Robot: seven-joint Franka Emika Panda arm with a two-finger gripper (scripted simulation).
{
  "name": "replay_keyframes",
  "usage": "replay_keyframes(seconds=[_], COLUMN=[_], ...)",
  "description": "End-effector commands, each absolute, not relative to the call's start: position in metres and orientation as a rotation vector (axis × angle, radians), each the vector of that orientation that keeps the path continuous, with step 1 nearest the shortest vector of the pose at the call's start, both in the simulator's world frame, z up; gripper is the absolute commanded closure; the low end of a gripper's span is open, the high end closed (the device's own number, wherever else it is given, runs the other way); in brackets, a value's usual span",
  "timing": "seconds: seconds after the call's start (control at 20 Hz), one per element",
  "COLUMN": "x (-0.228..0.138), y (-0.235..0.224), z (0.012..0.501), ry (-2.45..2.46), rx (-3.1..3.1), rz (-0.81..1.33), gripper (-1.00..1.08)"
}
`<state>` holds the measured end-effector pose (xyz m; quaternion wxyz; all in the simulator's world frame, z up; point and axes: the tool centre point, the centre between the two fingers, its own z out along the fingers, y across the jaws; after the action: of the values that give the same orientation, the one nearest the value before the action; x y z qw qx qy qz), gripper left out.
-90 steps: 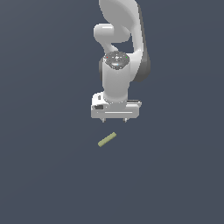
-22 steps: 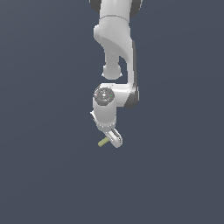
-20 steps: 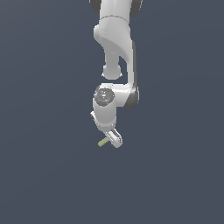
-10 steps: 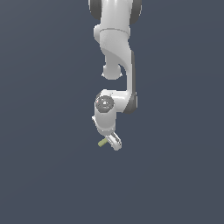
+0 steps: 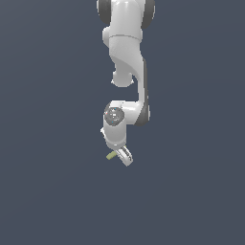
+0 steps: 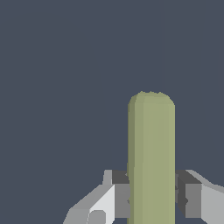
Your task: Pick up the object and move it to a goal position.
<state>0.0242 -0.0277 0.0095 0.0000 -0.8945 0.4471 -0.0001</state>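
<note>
The object is a thin pale olive-yellow stick [image 5: 111,156]. In the exterior view only its end shows, poking out toward that view's left from under the white gripper [image 5: 122,157]. In the wrist view the stick [image 6: 151,157] fills the gap between the two fingers [image 6: 120,199], which press on it from both sides. The gripper [image 6: 151,199] is shut on the stick. The arm reaches down from the top of the exterior view, its wrist turned so the fingers point down and sideways. I cannot tell whether the stick touches the floor.
A plain dark grey-blue surface [image 5: 48,191] lies all around. No other object or edge shows in either view.
Since 4.5 s ago the gripper turned, came down over the stick and closed on it. In the last second the gripper with the stick has shifted only slightly.
</note>
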Motion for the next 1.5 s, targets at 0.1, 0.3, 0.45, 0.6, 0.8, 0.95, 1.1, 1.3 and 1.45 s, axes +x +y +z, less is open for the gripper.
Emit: replay_keyframes(seconds=[0.1, 0.3, 0.45, 0.6, 0.8, 0.95, 1.1, 1.3, 1.45], x=[0.024, 0.024, 0.024, 0.023, 0.02, 0.018, 0.015, 0.01, 0.006], y=[-0.026, -0.028, -0.029, -0.03, -0.035, -0.039, -0.045, -0.054, -0.062], z=[0.008, 0.01, 0.014, 0.023, 0.043, 0.065, 0.093, 0.138, 0.173], ry=[1.402, 1.405, 1.405, 1.405, 1.405, 1.405, 1.405, 1.405, 1.405], rx=[-2.811, -2.81, -2.81, -2.81, -2.809, -2.809, -2.809, -2.809, -2.809], rz=[0.0, -0.001, -0.001, -0.001, 0.0, 0.0, 0.001, 0.001, 0.001], gripper=[1.08, 1.08, 1.08, 1.08, 1.08, 1.08, 1.08, 1.08, 1.08])
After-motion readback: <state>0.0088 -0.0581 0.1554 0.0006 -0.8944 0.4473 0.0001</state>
